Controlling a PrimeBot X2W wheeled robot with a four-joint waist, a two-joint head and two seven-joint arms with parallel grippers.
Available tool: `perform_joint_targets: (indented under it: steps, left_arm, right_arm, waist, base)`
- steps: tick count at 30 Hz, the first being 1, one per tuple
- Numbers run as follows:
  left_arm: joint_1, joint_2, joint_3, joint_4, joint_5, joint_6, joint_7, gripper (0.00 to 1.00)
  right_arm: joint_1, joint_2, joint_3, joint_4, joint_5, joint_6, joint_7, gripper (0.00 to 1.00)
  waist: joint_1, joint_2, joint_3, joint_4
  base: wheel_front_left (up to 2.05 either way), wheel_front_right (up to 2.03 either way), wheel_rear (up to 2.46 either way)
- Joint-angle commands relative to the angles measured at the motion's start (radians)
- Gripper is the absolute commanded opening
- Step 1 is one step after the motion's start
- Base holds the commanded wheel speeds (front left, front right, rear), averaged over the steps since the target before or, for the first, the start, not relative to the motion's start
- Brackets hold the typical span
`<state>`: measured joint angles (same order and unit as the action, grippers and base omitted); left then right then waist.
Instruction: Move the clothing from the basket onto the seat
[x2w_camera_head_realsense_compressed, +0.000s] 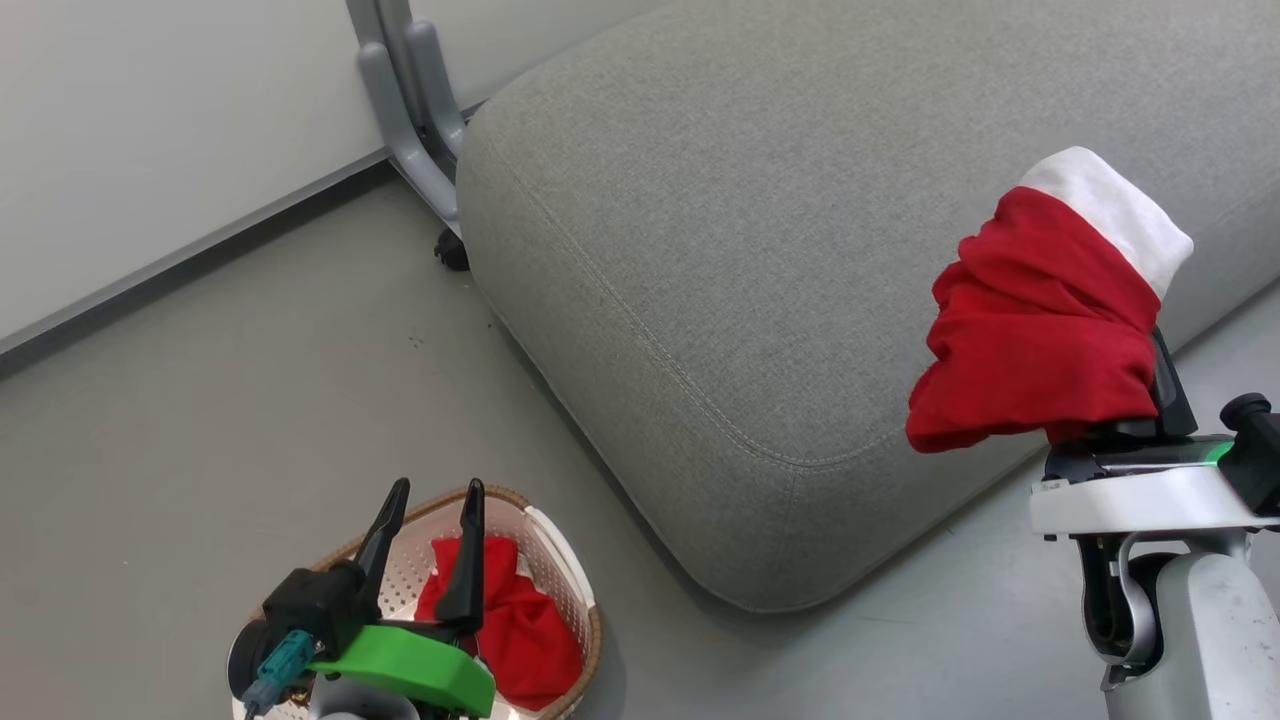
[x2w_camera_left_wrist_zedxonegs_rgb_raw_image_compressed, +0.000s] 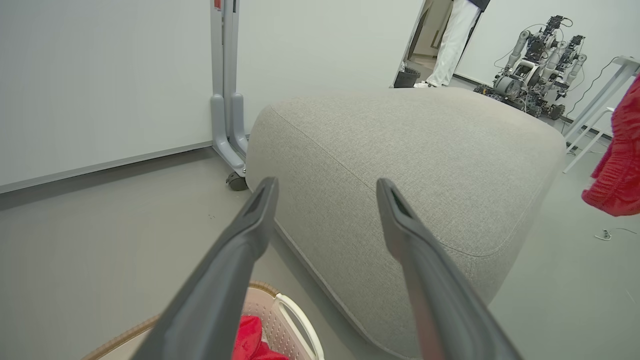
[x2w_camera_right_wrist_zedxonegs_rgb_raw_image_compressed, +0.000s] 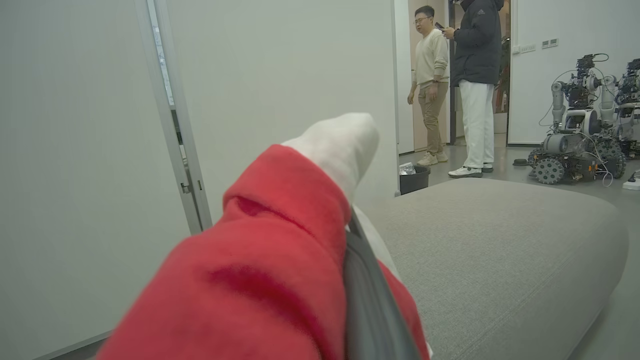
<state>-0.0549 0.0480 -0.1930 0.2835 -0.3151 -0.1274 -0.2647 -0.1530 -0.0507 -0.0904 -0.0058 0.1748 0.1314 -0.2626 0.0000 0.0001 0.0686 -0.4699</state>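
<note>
My right gripper (x2w_camera_head_realsense_compressed: 1160, 385), clenched on a soft red-and-white fabric garment (x2w_camera_head_realsense_compressed: 1040, 330), hangs at the large grey woven seat's (x2w_camera_head_realsense_compressed: 720, 250) near edge, nearer it than my spread-wide, empty left gripper (x2w_camera_head_realsense_compressed: 437, 490).

The left gripper (x2w_camera_head_realsense_compressed: 438, 487) sits low on the robot's left, its two long dark fingers (x2w_camera_left_wrist_zedxonegs_rgb_raw_image_compressed: 250, 235) spread wide with nothing between them and their tips pointing forward and slightly up. A green housing (x2w_camera_head_realsense_compressed: 410, 665) covers its wrist, beside a black camera block. The right arm rises on the robot's right as a pale forearm (x2w_camera_head_realsense_compressed: 1200, 620) ending in a white wrist (x2w_camera_head_realsense_compressed: 1140, 505) with a green light strip. The right gripper (x2w_camera_head_realsense_compressed: 1165, 390) points up and forward, jaws pressed together on a red garment (x2w_camera_head_realsense_compressed: 1040, 330) that drapes over them, leaving one dark finger (x2w_camera_right_wrist_zedxonegs_rgb_raw_image_compressed: 365, 290) showing.
</note>
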Motion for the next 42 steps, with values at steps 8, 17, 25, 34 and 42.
perform_joint_targets:
  steps: [8, 17, 25, 34, 42]
  left_arm:
    - [-0.036, 0.004, -0.005, 0.007, 0.016, -0.004, 0.001, 1.0]
    - [-0.059, 0.005, -0.005, -0.015, 0.049, -0.004, 0.001, 1.0]
    - [-0.172, 0.036, -0.063, -0.023, 0.094, -0.004, 0.001, 1.0]
    - [-0.303, 0.064, -0.121, -0.023, 0.097, -0.004, 0.001, 1.0]
    - [-0.381, 0.063, -0.159, -0.015, 0.087, -0.004, 0.001, 1.0]
  right_arm:
    - [-0.005, 0.0, -0.027, -0.018, 0.018, -0.002, -0.003, 0.0]
    - [-0.079, -0.001, -0.024, -0.035, 0.001, -0.001, -0.003, 0.0]
    - [-0.303, -0.022, -0.097, -0.016, -0.058, -0.001, -0.003, 0.0]
    - [-0.573, -0.173, -0.18, 0.086, -0.056, -0.001, -0.003, 0.0]
    - [-0.78, -0.282, -0.205, 0.266, -0.062, -0.001, -0.003, 0.0]
  waist:
    - [0.0, -0.0001, 0.052, -0.042]
    - [0.0, -0.0001, 0.138, -0.024]
    - [0.0, -0.0001, 0.346, 0.087]
    - [0.0, -0.0001, 0.516, 0.203]
    - [0.0, -0.0001, 0.619, 0.296]
  base:
    - [0.0, 0.0, 0.0]
    - [0.0, 0.0, 0.0]
    - [0.0, 0.0, 0.0]
    - [0.0, 0.0, 0.0]
    - [0.0, 0.0, 0.0]
